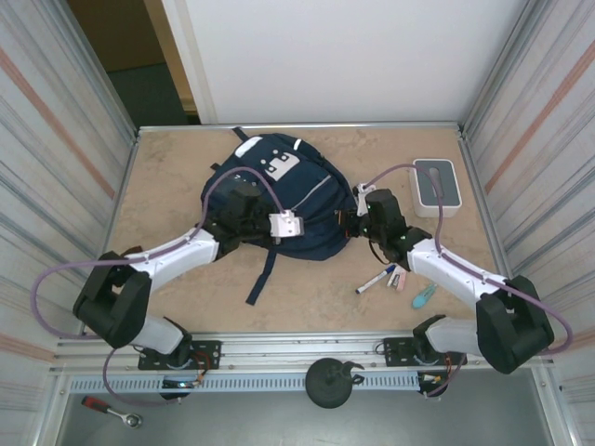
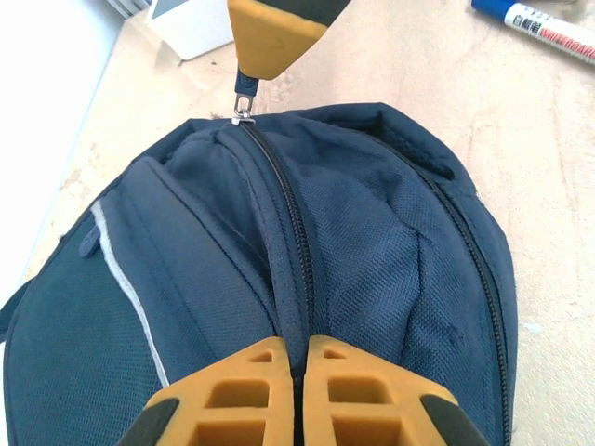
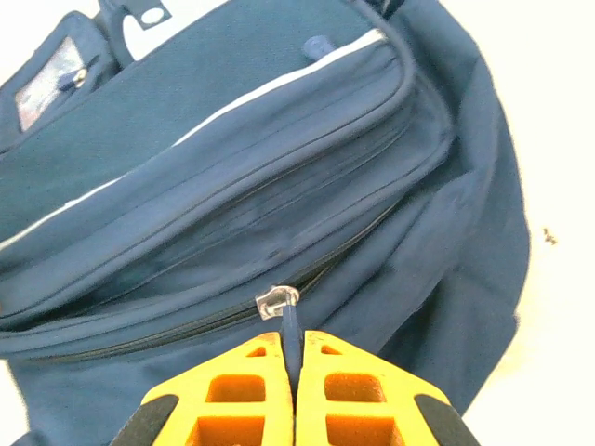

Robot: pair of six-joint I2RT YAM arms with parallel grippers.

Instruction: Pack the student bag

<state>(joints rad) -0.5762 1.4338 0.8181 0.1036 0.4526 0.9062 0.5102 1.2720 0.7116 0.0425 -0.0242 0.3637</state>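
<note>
Your left end effector [image 2: 296,351] has its yellow fingers pressed together, nipping the fabric of the student bag [image 1: 311,232] right on the zipper line [image 2: 290,223], which runs straight out from between the fingertips across the top of the bag. At the far end of that line you can see the silver slider [image 2: 243,113], and just above it your right end effector [image 3: 293,358], also pressed together, pinching the dark zipper pull [image 3: 291,325] that hangs from the slider; in the right wrist view the pull disappears between the two yellow fingertips. So your two arms are on the same zip, the left one at the near end of the seam and the right one at the slider. The bag lies flat on the counter [image 1: 186,177] at the middle of the far half, its grey front patch [image 1: 282,165] facing up, a pale stripe [image 2: 125,279] running along a side pocket, and a dark strap [image 1: 263,274] trailing toward you. To the right of the bag, near the back wall, stands a small white-grey box [image 1: 435,186]. On the counter beside your right forearm lie a blue-capped marker [image 1: 376,279], a small pale item [image 1: 400,279] just beside it, and a teal object [image 1: 424,296] a little nearer to you.
</note>
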